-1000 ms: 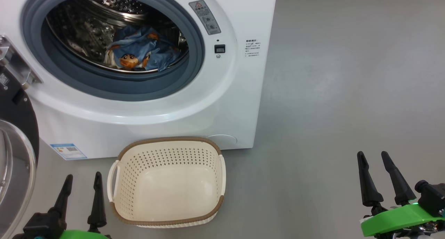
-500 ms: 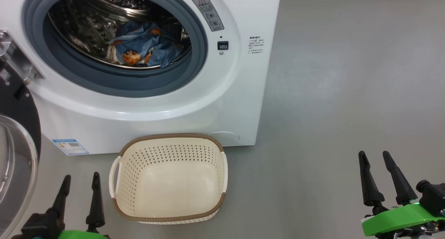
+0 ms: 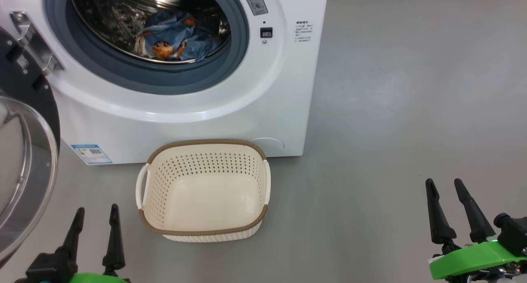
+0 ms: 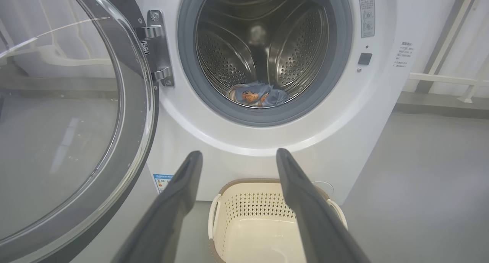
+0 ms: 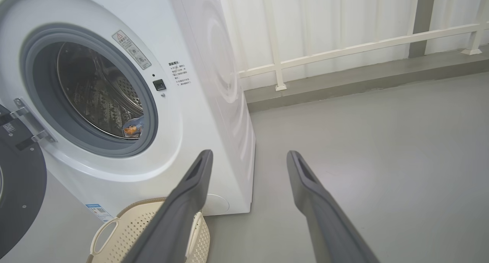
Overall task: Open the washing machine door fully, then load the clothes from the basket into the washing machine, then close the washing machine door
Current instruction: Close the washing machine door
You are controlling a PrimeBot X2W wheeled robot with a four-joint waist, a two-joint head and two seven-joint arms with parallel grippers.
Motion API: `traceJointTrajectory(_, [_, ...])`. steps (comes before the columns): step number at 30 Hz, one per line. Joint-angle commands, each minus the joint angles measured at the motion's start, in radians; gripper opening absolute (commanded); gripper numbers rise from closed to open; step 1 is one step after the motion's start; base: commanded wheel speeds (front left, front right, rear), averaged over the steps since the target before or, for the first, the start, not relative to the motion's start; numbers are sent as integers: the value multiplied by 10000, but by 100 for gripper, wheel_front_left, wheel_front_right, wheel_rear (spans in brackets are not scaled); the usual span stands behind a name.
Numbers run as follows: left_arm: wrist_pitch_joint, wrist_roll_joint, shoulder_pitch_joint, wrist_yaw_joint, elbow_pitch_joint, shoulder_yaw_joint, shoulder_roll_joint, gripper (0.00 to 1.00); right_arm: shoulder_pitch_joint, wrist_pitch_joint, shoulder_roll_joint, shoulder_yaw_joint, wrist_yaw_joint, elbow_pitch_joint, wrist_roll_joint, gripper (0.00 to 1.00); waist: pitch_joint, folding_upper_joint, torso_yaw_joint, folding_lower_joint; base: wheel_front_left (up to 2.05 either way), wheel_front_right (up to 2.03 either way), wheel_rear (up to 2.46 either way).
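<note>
The first two steps are judged complete. The large round washing machine door (image 3: 24, 159), with glossy black rim and bulging clear glass window, is swung wide on its hinge at the left side of the big white front-loading washing machine (image 3: 230, 110). The clothes (image 3: 175, 40), small light-blue fabric garments printed with orange-brown cartoon faces (some cream-white cloth is visible at one edge), are lying at the bottom of the perforated steel drum (image 3: 107, 19). The small cream-white perforated plastic basket (image 3: 206, 168) with brown rim is standing on the grey floor (image 3: 391, 110) just in front of the machine's lower front edge, and nothing is seen inside it. The left gripper (image 3: 97, 211) and the right gripper (image 3: 444, 182) are held back from the machine, one on each side of the basket, the right well apart from it; the jaws of both are spread wide and nothing is gripped. One step is left: the door is to be swung shut against the machine front, for which the left gripper is judged better placed, being nearer the door.
</note>
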Motion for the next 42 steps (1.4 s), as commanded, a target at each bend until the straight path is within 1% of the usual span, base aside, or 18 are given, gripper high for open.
traceJointTrajectory(1, [-55,-19,9,6,-330,266,143,100,27,-51,-202,112,56,-239,-41,100,-7,0,7,0,-66,66,0])
traceJointTrajectory(11, [-55,-58,51,6,-308,255,66,100,96,-51,-274,117,56,-262,-107,100,-81,0,167,0,-13,13,0])
traceJointTrajectory(16, [-55,-106,90,6,-319,302,3,100,123,-51,-329,139,56,-269,-192,100,-111,0,422,0,0,0,0])
traceJointTrajectory(21, [-55,-141,176,6,-380,395,-74,100,107,-51,-431,282,56,-251,-219,100,-144,0,872,0,0,0,0])
traceJointTrajectory(30, [-55,-227,399,6,-395,569,-174,100,37,-51,-630,700,56,-133,-218,100,-315,0,2126,0,0,0,0])
traceJointTrajectory(32, [-55,-255,455,6,-393,590,-187,100,20,-51,-686,801,56,-84,-218,100,-358,0,2464,0,0,0,0])
traceJointTrajectory(33, [-55,-272,515,6,-395,601,-197,100,3,-51,-738,893,56,-37,-217,100,-406,0,2816,0,0,0,0])
traceJointTrajectory(42, [-55,-419,772,37,-395,557,-218,100,-7,-51,-945,1175,56,142,-193,100,-603,0,4351,0,0,0,0])
